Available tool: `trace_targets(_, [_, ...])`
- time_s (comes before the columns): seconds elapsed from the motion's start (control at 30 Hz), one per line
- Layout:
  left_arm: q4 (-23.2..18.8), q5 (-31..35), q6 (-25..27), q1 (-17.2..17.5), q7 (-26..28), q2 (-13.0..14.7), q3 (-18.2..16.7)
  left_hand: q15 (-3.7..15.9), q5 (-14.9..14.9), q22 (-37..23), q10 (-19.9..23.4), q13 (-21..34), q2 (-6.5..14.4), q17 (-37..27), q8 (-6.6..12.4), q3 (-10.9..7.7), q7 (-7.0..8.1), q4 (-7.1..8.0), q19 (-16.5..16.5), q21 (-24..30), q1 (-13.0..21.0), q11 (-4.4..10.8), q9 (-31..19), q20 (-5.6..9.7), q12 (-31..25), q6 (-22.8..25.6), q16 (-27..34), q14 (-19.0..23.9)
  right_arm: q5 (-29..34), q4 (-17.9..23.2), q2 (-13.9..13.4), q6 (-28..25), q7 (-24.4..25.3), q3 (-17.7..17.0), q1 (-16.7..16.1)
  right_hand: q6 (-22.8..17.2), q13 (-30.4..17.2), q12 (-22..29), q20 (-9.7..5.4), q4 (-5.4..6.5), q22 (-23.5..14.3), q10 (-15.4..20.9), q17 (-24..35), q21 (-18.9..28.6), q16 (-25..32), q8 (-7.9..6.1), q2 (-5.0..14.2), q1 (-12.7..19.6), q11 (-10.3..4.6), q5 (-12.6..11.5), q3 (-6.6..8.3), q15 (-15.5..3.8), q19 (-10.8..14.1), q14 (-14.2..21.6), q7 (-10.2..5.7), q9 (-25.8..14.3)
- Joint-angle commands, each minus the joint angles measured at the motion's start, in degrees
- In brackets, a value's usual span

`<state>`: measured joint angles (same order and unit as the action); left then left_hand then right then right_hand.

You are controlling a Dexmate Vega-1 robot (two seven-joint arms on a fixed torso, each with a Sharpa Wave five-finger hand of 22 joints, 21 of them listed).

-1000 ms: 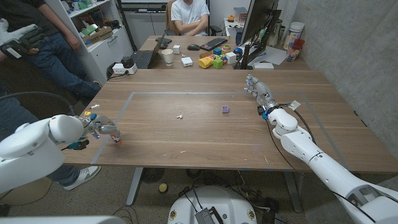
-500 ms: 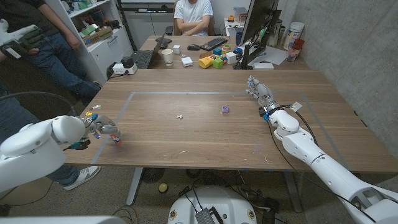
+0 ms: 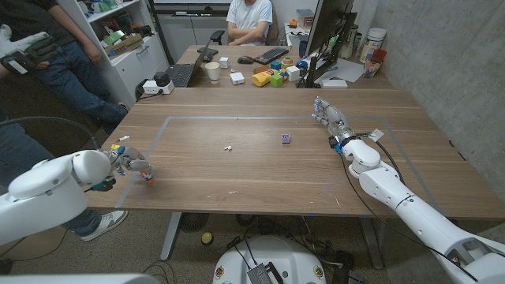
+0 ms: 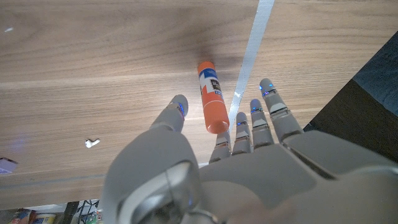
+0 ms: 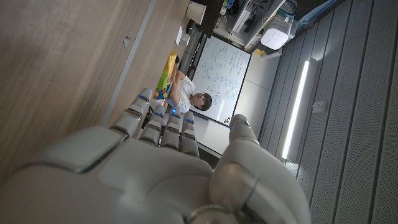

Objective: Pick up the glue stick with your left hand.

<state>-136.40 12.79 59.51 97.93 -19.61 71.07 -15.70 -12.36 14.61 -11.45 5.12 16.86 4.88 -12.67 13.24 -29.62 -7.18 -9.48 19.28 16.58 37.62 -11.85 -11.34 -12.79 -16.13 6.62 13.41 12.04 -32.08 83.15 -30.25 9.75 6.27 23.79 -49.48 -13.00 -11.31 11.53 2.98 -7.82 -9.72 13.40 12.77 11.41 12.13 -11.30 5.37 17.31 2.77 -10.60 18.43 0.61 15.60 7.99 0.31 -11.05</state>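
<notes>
head view: as seen from above, the glue stick [image 3: 149, 178] is found near the table's [image 3: 260, 162] front left edge, just ahead of the left hand [image 3: 130, 163], at the tips of its fingers. the right hand [image 3: 330, 117] is placed well apart on the far right side of the table, so the left hand is judged by far the nearer. a small purple block [image 3: 286, 139] and a small white scrap [image 3: 227, 146] are seen mid-table, clear of the reach.

left wrist view: where the camera looks along the palm side of the left hand [image 4: 236, 146], the orange glue stick [image 4: 210, 96] is seen standing upright on the wood, beside a strip of pale tape [image 4: 250, 50]. its long axis is set straight up from the table, with the upper end between thumb and fingers [image 4: 271, 99]. the fingers are spread apart and nothing is held; whether the stick is already touched cannot be told. the next move is judged to call for a closing of thumb and fingers across the stick's short width.

right wrist view: where the right hand [image 5: 168, 149] is shown from the palm side, its fingers are held straight and side by side with the thumb apart, and nothing is gripped.
</notes>
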Motion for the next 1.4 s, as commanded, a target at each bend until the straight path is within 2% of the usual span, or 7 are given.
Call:
trace_targets(0.03, [0.3, -0.9, 3.5, -3.5, 8.9, 1.8, 7.0, 0.26, 1.3, -0.2, 2.3, 0.7, 1.9, -0.5, 0.93, -0.87, -0.74, -0.83, 2.5, 0.7, 3.9, 0.82, -0.3, 0.06, -1.4, 2.3, 1.1, 2.5, 0.2, -0.4, 0.0, 0.1, -0.3, 0.2, 0.4, -0.2, -0.1, 0.0, 0.31, -0.04, -0.1, 0.2, 0.2, -0.3, 0.4, -0.30, -0.24, 0.2, -0.28, -0.3, -0.13, -0.18, 0.4, 0.3, -0.25, -0.1])
trace_targets(0.13, [-0.1, -0.2, 4.5, -4.4, 14.0, 1.2, 9.8, 0.77, 2.7, -0.5, 5.0, 1.6, 3.3, -1.1, 2.28, -2.54, -0.29, -1.41, 6.1, 2.0, 10.5, 1.49, -0.7, 0.07, -2.9, 6.4, 2.7, 6.0, 0.3, -0.7, 0.1, 0.6, -0.7, 0.2, 0.6, -0.2, -0.1, 0.0, 0.35, -0.04, -0.1, 0.2, 0.2, -0.3, 0.4, -0.30, -0.26, 0.2, -0.20, -0.3, -0.15, -0.20, 0.4, 0.3, -0.23, -0.1])
trace_targets(0.37, [-0.3, 4.8, 2.2, -2.5, 30.4, -4.4, 13.0, 8.29, 4.3, -1.8, 21.2, 6.2, 1.2, -5.7, 10.79, -3.20, 1.34, -2.15, 21.9, 11.8, 33.1, 9.82, -4.3, 1.24, -10.9, 27.4, 13.5, 23.4, 0.3, -1.7, 0.5, 2.6, -1.9, 0.3, 1.0, -0.3, -0.1, 0.0, 0.51, -0.06, -0.1, 0.2, 0.2, -0.3, 0.4, -0.31, -0.45, 0.2, -0.35, -0.3, -0.26, -0.32, 0.4, 0.3, -0.28, -0.1])
trace_targets(0.43, [-0.1, 5.5, 1.1, -1.9, 32.9, -5.4, 13.0, 11.22, 4.7, -2.0, 27.5, 7.6, 1.3, -7.2, 14.64, -3.23, 1.01, -1.70, 25.8, 15.2, 36.7, 13.25, -6.0, 4.30, -13.5, 34.4, 16.3, 28.9, 0.3, -2.0, 0.6, 2.9, -2.3, 0.4, 1.2, -0.3, -0.1, 0.1, 0.52, -0.09, -0.1, 0.2, 0.1, -0.3, 0.4, -0.32, -0.57, 0.1, -0.40, -0.3, -0.31, -0.33, 0.4, 0.3, -0.31, -0.1])
trace_targets(0.57, [-0.1, 5.9, 0.1, -1.3, 36.1, -7.3, 13.0, 16.51, 5.2, -2.7, 36.1, 11.3, -0.2, -10.1, 20.31, -2.15, 2.37, -1.49, 31.4, 22.1, 42.1, 15.03, -10.1, 10.21, -17.0, 40.0, 20.5, 38.4, 0.3, -2.4, 0.8, 3.3, -2.8, 0.4, 1.4, -0.3, -0.1, 0.1, 0.58, -0.13, -0.1, 0.2, 0.1, -0.3, 0.4, -0.32, -0.78, 0.1, -0.53, -0.3, -0.40, -0.40, 0.4, 0.3, -0.29, -0.1])
trace_targets(0.8, [-0.6, 5.7, -0.4, -0.3, 37.6, -8.3, 12.5, 20.81, 6.8, -2.7, 40.9, 16.0, -2.7, -11.4, 23.16, -1.07, 2.30, -1.04, 37.3, 29.6, 44.4, 14.96, -12.0, 15.27, -19.2, 42.4, 23.1, 48.0, 0.0, -2.5, 0.7, 3.1, -3.2, 0.4, 1.5, -0.3, -0.2, 0.0, 0.64, -0.19, -0.1, 0.2, 0.1, -0.3, 0.3, -0.30, -1.11, 0.0, -0.50, -0.3, -0.54, -0.40, 0.4, 0.3, -0.34, -0.1])
trace_targets(1.4, [-2.6, 3.4, 2.6, -1.8, 36.8, -6.8, 13.2, 19.82, 8.4, -1.4, 41.8, 18.8, -3.4, -12.0, 23.26, -1.22, 2.83, -0.57, 36.4, 32.0, 43.7, 14.93, -11.0, 14.49, -19.2, 43.2, 22.6, 48.8, -0.3, -2.5, 0.4, 3.1, -3.4, 0.2, 1.2, -0.3, -0.2, 0.0, 0.64, -0.14, -0.2, 0.2, 0.0, -0.4, 0.3, -0.29, -1.32, -0.1, -0.22, -0.4, -0.71, -0.33, 0.3, 0.3, -0.32, -0.1])
